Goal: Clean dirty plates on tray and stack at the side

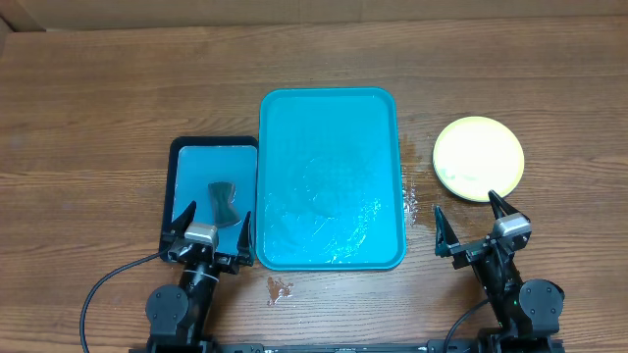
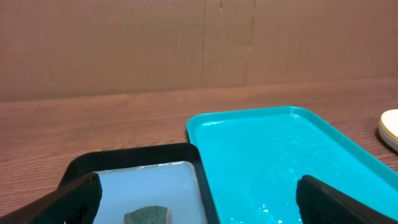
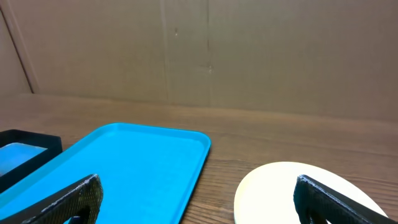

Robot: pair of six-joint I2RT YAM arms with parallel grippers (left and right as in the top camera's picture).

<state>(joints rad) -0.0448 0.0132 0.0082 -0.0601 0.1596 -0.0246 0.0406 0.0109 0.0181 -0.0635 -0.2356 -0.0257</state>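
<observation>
The teal-blue tray (image 1: 331,108) lies in the middle of the table with nothing on it but water drops; it also shows in the left wrist view (image 2: 280,155) and the right wrist view (image 3: 124,168). A stack of plates (image 1: 479,157) with a lime-green one on top sits to the tray's right; how many are in it I cannot tell. It shows pale in the right wrist view (image 3: 280,193). My left gripper (image 1: 201,235) is open and empty near the table's front, over the small tray. My right gripper (image 1: 476,230) is open and empty just in front of the stack.
A smaller black-rimmed blue tray (image 1: 186,162) lies left of the teal tray and holds a dark sponge (image 1: 224,201), also seen in the left wrist view (image 2: 148,216). Water drops (image 1: 279,288) lie on the wood in front of and right of the teal tray. A cardboard wall stands behind.
</observation>
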